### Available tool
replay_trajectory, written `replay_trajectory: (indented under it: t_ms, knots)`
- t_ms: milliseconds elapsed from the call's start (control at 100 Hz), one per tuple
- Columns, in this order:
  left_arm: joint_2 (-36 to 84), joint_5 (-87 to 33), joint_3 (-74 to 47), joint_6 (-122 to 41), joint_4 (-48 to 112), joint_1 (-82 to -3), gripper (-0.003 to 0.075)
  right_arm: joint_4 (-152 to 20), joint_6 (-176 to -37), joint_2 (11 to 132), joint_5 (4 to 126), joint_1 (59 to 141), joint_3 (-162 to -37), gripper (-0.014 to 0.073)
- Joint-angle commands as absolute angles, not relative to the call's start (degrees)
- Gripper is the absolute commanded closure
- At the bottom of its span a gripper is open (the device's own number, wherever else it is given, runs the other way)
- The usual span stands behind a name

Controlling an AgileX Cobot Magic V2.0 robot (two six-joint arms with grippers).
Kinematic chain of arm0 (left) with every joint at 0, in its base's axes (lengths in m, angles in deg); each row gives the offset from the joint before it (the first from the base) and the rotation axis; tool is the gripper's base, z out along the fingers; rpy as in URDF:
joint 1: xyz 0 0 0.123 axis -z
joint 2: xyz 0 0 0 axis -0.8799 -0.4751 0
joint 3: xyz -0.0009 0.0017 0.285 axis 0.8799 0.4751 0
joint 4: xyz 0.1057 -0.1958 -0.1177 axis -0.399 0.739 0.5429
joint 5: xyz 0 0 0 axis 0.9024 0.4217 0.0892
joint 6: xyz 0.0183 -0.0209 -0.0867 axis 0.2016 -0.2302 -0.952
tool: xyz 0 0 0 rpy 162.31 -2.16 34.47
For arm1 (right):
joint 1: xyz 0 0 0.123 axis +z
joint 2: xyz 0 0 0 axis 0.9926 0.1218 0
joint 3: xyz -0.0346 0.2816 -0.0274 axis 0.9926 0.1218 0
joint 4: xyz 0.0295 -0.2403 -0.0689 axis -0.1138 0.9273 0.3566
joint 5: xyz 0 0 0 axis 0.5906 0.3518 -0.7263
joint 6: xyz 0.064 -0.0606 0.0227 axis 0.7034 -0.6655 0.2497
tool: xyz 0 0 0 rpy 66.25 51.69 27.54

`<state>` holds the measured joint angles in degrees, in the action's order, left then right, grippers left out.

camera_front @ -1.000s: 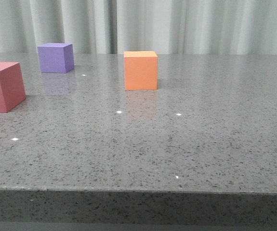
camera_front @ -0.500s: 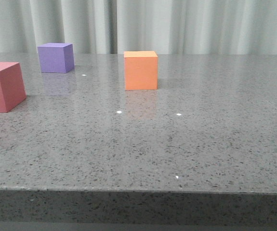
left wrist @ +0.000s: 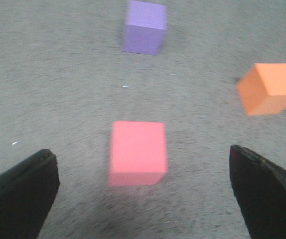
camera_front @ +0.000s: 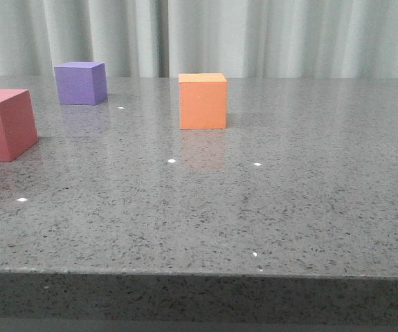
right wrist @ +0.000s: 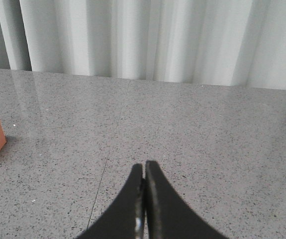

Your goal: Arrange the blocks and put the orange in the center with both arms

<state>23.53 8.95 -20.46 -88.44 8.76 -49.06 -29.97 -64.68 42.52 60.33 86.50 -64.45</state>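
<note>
Left gripper lined up over the pinkish-red block; orange block already mid-worktop

In the left wrist view the left gripper (left wrist: 143, 194) has its jaws spread wide, empty, with the pinkish-red block (left wrist: 138, 153) centred in the gap, which looks like framing for a grasp. The purple block (left wrist: 144, 27) sits at top centre of that frame, the orange block (left wrist: 269, 88) at right, all three well apart. In the front view the orange block (camera_front: 203, 101) stands upper centre on the grey worktop (camera_front: 268, 207), the others at far left. The right gripper (right wrist: 143, 199) has its jaws pressed together, holding nothing, seemingly parked, low in its frame
</note>
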Motion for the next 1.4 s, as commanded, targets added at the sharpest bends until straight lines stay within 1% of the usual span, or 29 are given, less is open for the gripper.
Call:
replay_trajectory:
  t_ms: [0,270,460,730,890,1020,1390]
  knots:
    - [19.18,4.5,-25.95,-89.77,10.11,-43.56,0.0062,-28.84,-65.14,42.43,55.95,86.06,-66.02,0.0662]
    - [1.86,4.07,-40.65,-100.13,-2.72,-27.67,0.0062,-28.84,-65.14,42.43,55.95,86.06,-66.02,0.0662]
    - [-9.93,5.87,-50.99,-105.02,-8.23,-21.26,0.0062,-28.84,-65.14,42.43,55.95,86.06,-66.02,0.0662]
    - [-23.15,11.56,-63.79,-113.97,-20.64,-16.64,0.0062,-28.84,-65.14,42.43,55.95,86.06,-66.02,0.0662]
    - [-28.77,13.18,-69.17,-114.74,-21.19,-16.0,0.0062,-28.84,-65.14,42.43,55.95,86.06,-66.02,0.0662]
    - [-31.32,14.35,-70.94,-117.0,-21.98,-16.0,0.0062,-28.84,-65.14,42.43,55.95,86.06,-66.02,0.0662]
    - [-31.91,14.12,-71.05,-122.11,-25.03,-16.1,0.0062,-28.84,-65.14,42.43,55.95,86.06,-66.02,0.0662]
